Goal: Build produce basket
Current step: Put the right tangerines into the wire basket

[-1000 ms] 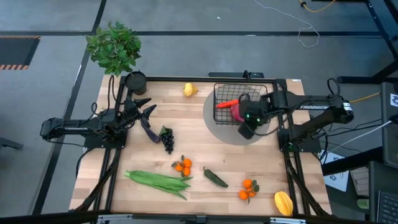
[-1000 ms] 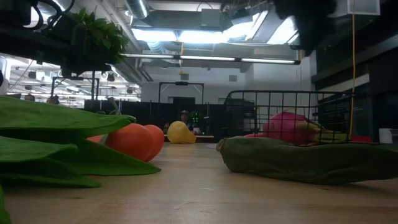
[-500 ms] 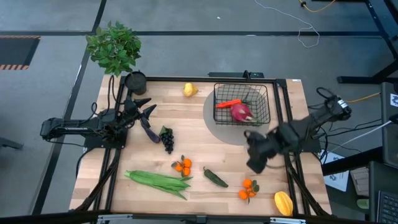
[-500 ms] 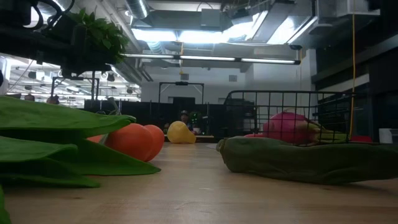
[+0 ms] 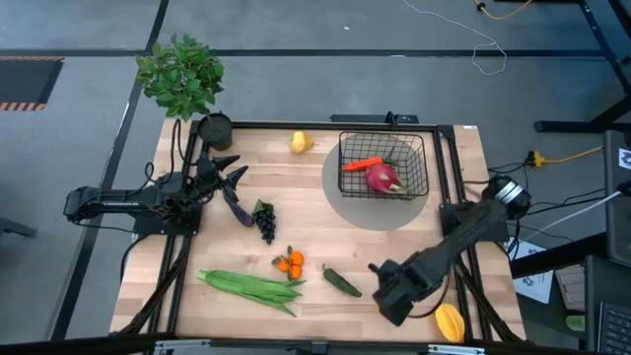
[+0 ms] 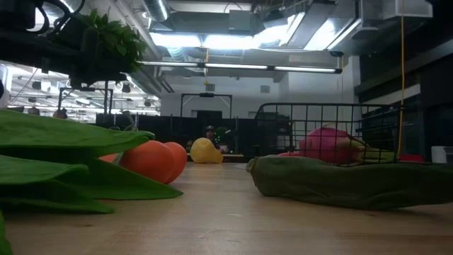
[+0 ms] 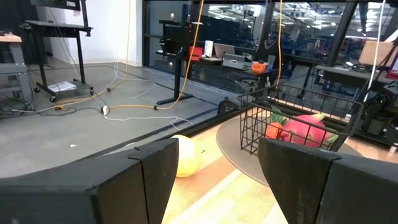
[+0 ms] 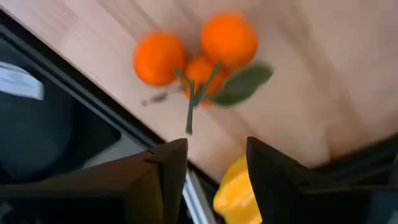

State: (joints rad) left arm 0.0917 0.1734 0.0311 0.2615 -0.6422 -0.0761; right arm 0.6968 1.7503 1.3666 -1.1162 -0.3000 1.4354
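Note:
The black wire basket stands on a grey round mat at the far right and holds a carrot and a pink dragon fruit. My right gripper hangs open over the near right of the table. It hides an orange cluster in the high view; its wrist view shows that cluster lying on the wood beyond the open fingers, untouched. The yellow starfruit lies beside it. My left gripper waits open at the far left, above the eggplant.
Grapes, a second orange cluster, green beans and a green pepper lie across the middle and near side. The pear sits by the far edge. A plant in a black pot stands at the far left corner.
My right gripper has swung from above the basket toward the near edge and now hangs over the orange cluster at the near right. The dragon fruit and carrot have stayed in the basket. The left arm has kept still.

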